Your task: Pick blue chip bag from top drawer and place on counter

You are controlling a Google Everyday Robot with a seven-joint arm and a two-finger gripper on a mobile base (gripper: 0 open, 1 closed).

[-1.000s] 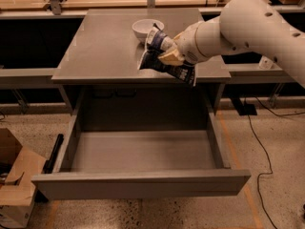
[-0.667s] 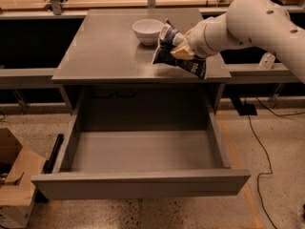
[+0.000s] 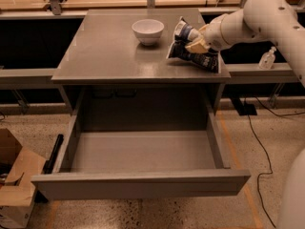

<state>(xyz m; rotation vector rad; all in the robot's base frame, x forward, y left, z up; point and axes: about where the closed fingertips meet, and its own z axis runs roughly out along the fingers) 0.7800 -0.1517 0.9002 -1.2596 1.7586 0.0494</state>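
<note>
The claw [image 3: 197,44] is letting go of the blue chip bag [image 3: 180,51], which now sits farther right of the white bowl [image 3: 148,31], its lower edge at the table [image 3: 105,46] surface near the right rim. Below, the top drawer [image 3: 143,182] stands open as before.

Smooth white rounded arm [image 3: 267,14] ending in tan jaws above counter [image 3: 105,51]

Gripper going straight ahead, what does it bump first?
The gripper points left, letting go of the blue chip bag, so the bag is first. Beyond it, probably the white bowl on the counter, though depth is unclear.
</note>
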